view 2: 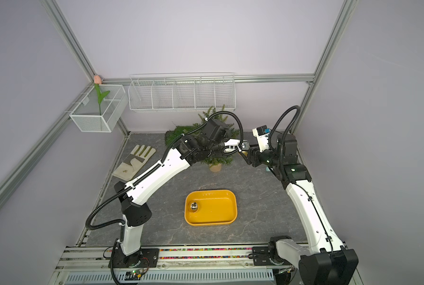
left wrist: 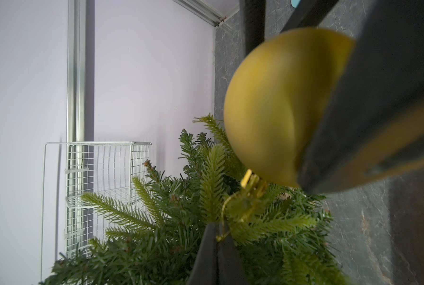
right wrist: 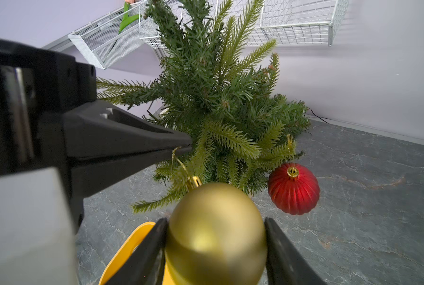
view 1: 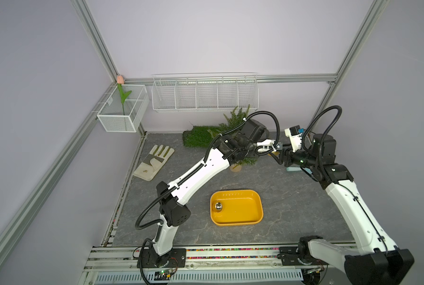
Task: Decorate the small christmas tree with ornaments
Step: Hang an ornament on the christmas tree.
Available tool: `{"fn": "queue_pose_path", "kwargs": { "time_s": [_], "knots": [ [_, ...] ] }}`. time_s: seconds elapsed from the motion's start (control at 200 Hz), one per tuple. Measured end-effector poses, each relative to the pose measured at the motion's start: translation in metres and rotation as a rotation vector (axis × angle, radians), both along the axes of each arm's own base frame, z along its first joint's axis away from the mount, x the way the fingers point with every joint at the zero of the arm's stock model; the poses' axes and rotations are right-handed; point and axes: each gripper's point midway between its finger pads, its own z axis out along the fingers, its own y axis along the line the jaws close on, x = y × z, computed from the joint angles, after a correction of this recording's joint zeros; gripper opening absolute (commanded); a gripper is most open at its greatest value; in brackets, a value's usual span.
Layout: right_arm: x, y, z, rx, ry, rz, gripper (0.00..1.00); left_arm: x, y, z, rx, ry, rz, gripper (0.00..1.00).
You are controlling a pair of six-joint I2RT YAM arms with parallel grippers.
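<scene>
Far left: A work glove (view 1: 154,161) lay flat on the tabletop (view 1: 292,209), well apart from the action.
Left claw: The left claw (right wrist: 190,146) was clenched on the thin hanging cord (right wrist: 177,158) of the matte gold ornament (right wrist: 216,234), its tips clear of the needles.
Tree: The small christmas tree (right wrist: 213,98) stood upright at the rear of the tabletop, a red ornament (right wrist: 293,188) already hanging from a low branch tip.
Tray: A yellow tray (view 1: 235,191) near the front held the shiny ornament (view 1: 218,206), not yet hung.
Right claw: The right claw (right wrist: 216,222) grasped the matte gold ornament by its round body, clear of the tabletop and just beside the lower branches.
Axis: The ornament's cap (right wrist: 193,182) pointed toward the tree, the cord running from it to the left claw.
What the next move turned on: Slipping the cord's loop over a branch tip, by all appearances. The left claw was the nearer to those tips, with the right merely carrying the bauble.
</scene>
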Motion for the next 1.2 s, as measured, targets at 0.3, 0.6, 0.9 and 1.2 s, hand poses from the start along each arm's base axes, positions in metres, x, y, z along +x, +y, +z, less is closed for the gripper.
{"fn": "queue_pose_path", "kwargs": {
  "time_s": [0.3, 0.6, 0.9, 1.2],
  "knots": [
    [0.002, -0.001, -0.012, -0.008, 0.036, -0.007, 0.37, -0.003, -0.003, -0.001, -0.009, 0.013, -0.022, 0.05],
    [0.003, -0.003, -0.02, -0.018, 0.054, -0.02, 0.38, -0.004, -0.005, -0.001, -0.013, 0.018, -0.03, 0.09],
    [0.002, -0.004, -0.027, -0.024, 0.066, -0.023, 0.38, -0.004, -0.004, 0.0, -0.019, 0.022, -0.02, 0.43],
    [0.002, -0.004, -0.034, -0.027, 0.081, -0.025, 0.64, -0.006, -0.006, 0.003, -0.049, 0.042, -0.021, 0.49]
  ]
}}
